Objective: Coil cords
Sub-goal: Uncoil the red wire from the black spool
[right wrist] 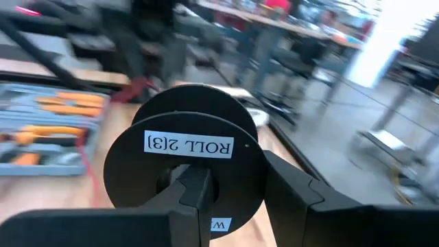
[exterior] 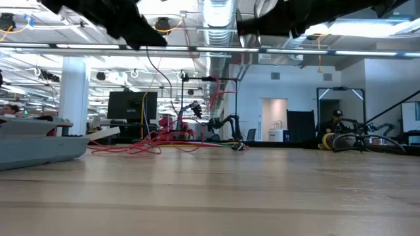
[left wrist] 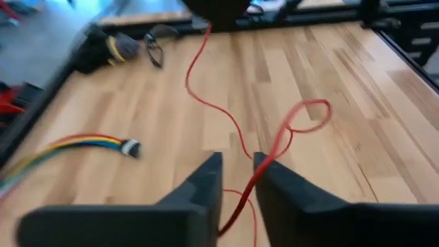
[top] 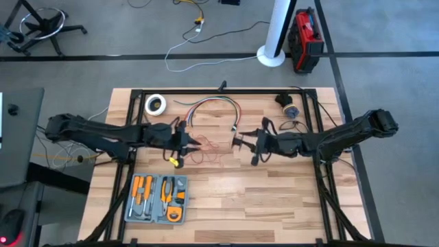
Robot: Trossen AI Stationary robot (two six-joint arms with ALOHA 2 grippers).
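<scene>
The thin red wire (top: 214,149) lies in a loose tangle on the middle of the wooden table (top: 226,206). One strand (left wrist: 199,75) rises to a black spool (right wrist: 188,147) labelled "ROLL". My right gripper (top: 240,142) is shut on the spool and holds it above the tangle's right side. Opposite it, on the left, is my left gripper (left wrist: 239,168), whose fingers stand a little apart with the wire (left wrist: 236,206) running through the gap. In the low view the strand (exterior: 152,85) climbs from the heap (exterior: 154,141) to the grippers. My left gripper has the red wire (left wrist: 264,171) passing through the narrow gap between its fingers and along one finger's inner edge. I cannot tell whether they touch. My right gripper holds the black spool between its two fingers. One finger (right wrist: 195,192) lies on the labelled flange (right wrist: 171,171) at its hub. The other finger (right wrist: 295,199) stands at the spool's far side, where the spool hides the contact. The spool is clear of the table.
An open grey tool case (top: 158,199) with orange-handled tools lies at the near left. A white tape roll (top: 156,104) and a many-coloured cable bundle (top: 212,106) lie at the far side. Dark small items (top: 288,103) sit at the far right. Bare wood lies near and right.
</scene>
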